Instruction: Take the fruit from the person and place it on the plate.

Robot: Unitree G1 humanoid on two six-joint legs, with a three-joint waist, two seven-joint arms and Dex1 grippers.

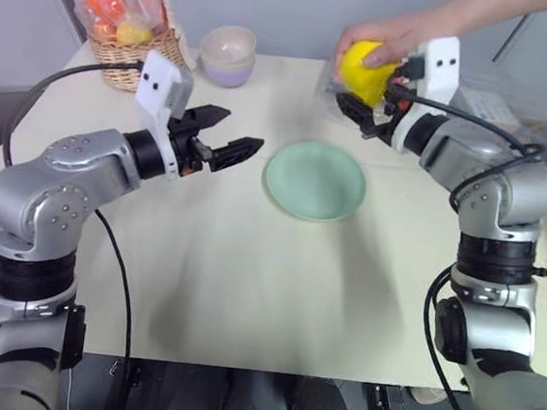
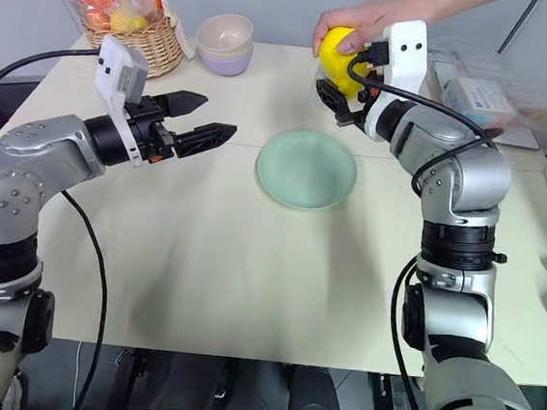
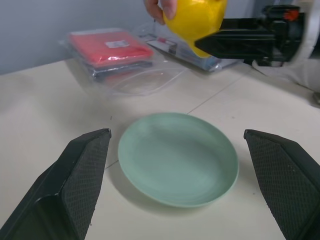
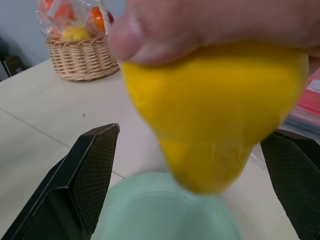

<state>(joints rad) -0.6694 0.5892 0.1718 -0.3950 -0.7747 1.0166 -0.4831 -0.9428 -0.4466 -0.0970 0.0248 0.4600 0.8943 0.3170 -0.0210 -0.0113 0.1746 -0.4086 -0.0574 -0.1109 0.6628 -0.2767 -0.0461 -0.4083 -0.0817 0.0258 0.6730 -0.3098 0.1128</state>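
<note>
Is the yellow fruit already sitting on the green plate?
No, the fruit is held up in the person's hand, while the plate has nothing on it.

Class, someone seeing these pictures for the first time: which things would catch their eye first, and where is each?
The bright yellow fruit stands out, held from above by a person's hand at the table's far side, with the open right gripper around it, jaws not yet closed. Below it lies the mint-green plate at mid-table, and the open left gripper hovers beside the plate.
</note>
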